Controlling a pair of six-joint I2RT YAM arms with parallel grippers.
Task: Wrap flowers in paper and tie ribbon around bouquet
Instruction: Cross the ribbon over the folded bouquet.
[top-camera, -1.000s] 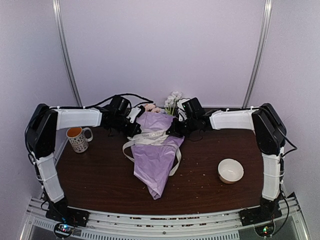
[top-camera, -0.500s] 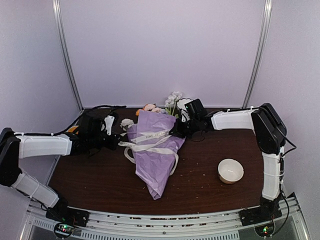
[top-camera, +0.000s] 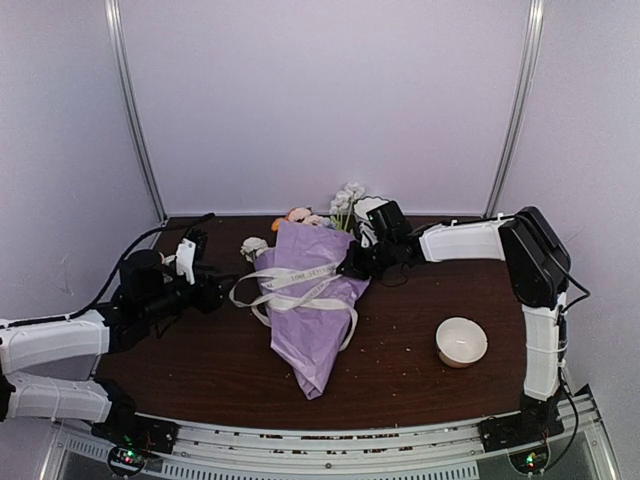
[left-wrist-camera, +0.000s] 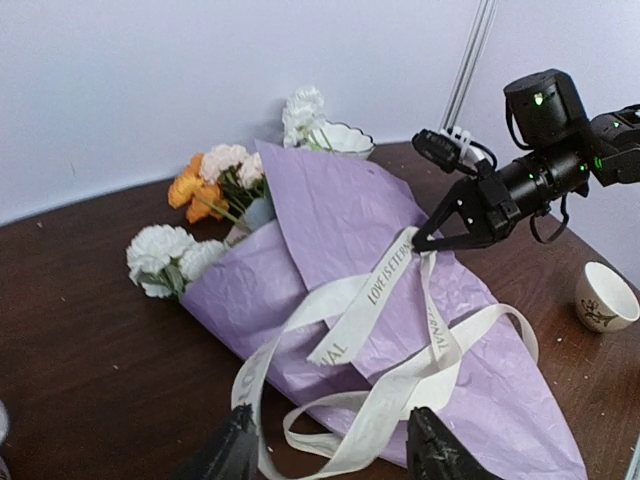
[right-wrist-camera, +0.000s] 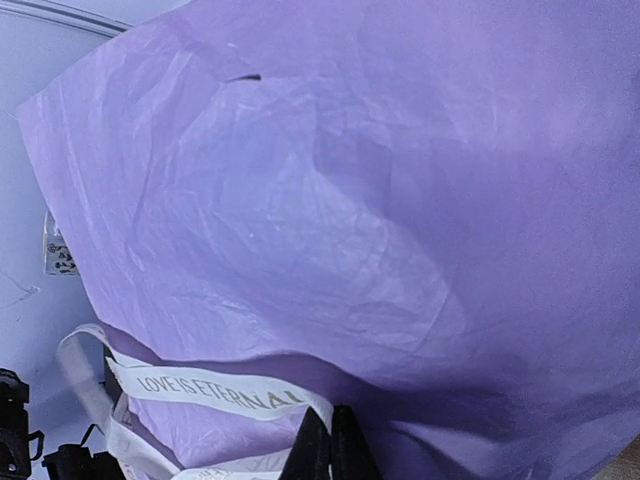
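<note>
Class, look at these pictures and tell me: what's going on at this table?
Two robot arms are tying a cream ribbon around a purple paper bouquet that lies on the table, its flower heads toward the back wall. The right pincer is shut on the ribbon where it crosses the paper. The left pincer is open, with loose ribbon loops ahead of its jaws.

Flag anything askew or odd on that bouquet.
The ribbon looks unknotted: it lies in slack loops across the bouquet, one loop spilling onto the table. The right fingers pinch a fold in the ribbon.
</note>
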